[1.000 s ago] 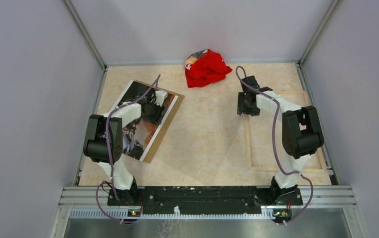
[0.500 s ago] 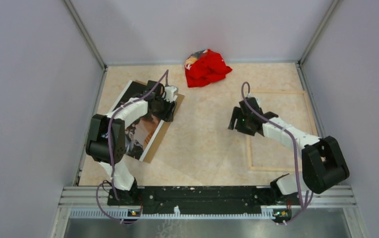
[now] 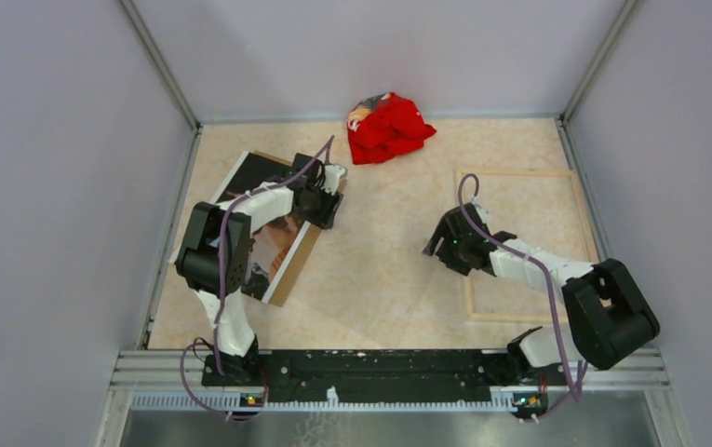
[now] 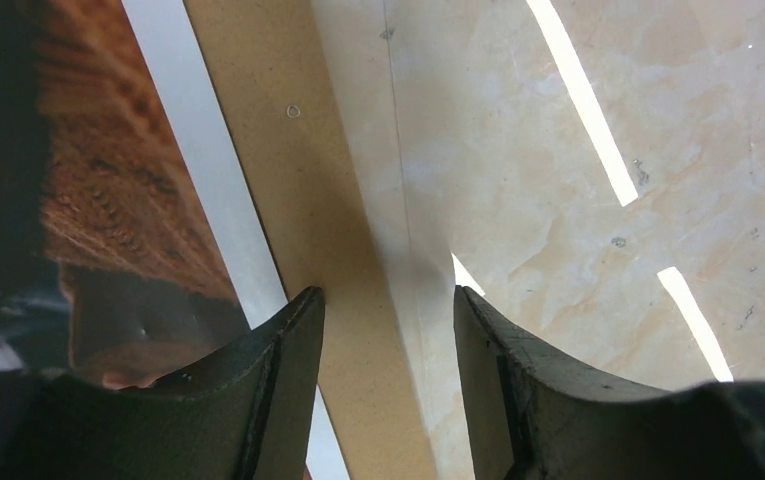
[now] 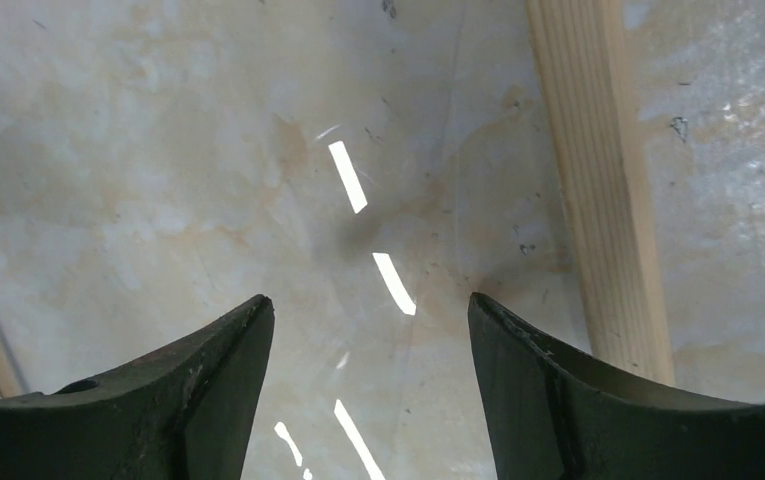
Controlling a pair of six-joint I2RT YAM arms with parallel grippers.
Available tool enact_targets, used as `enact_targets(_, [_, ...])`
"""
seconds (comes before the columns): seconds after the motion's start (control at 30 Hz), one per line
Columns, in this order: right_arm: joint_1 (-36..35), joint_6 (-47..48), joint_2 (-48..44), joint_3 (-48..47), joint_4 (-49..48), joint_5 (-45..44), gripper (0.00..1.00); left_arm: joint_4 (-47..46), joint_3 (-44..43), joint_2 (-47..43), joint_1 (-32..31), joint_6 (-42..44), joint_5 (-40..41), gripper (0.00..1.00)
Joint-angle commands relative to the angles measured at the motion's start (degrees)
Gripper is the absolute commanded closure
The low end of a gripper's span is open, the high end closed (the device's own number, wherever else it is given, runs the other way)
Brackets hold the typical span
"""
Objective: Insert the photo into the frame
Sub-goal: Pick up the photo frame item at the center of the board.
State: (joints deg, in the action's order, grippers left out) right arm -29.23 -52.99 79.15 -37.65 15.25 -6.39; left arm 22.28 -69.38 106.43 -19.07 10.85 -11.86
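Reading the step as lifting the photo [image 3: 273,244] off the brown backing board [image 3: 288,272] at the left of the overhead view: left claw [image 4: 388,300], half-open and empty, straddles the board's right edge, so it should shift onto the print's white border and pinch paper only. Right claw [image 5: 370,305] gapes wide, empty, over bare bench [image 3: 380,251] just beside the left wooden rail of the frame [image 3: 470,296] lying flat at right. Bench glossy, pale marbled, glare-streaked, probably slick under thin paper; grey walls [image 3: 73,140] around, red cloth [image 3: 387,126] top centre.

Pale lilac walls [image 3: 54,186] around a marbled beige tabletop [image 3: 482,140]
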Motion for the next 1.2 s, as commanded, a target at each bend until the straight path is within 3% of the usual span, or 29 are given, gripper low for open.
enact_targets(0.0, [-0.46,-4.51,0.01,1.89,-5.46,-1.55,0.29,-4.77,-0.18,1.14,-1.63,0.83,4.23,0.44])
enact_targets(0.73, [-0.45,-8.73,-0.79,7.49,-9.19,-0.57,0.28,-11.57,-1.33,5.65,-3.98,4.61,15.05,0.46])
enact_targets(1.17, [-0.47,-12.88,4.20,8.99,-18.89,6.28,0.27,-6.99,0.01,5.63,-5.30,5.75,12.15,0.47])
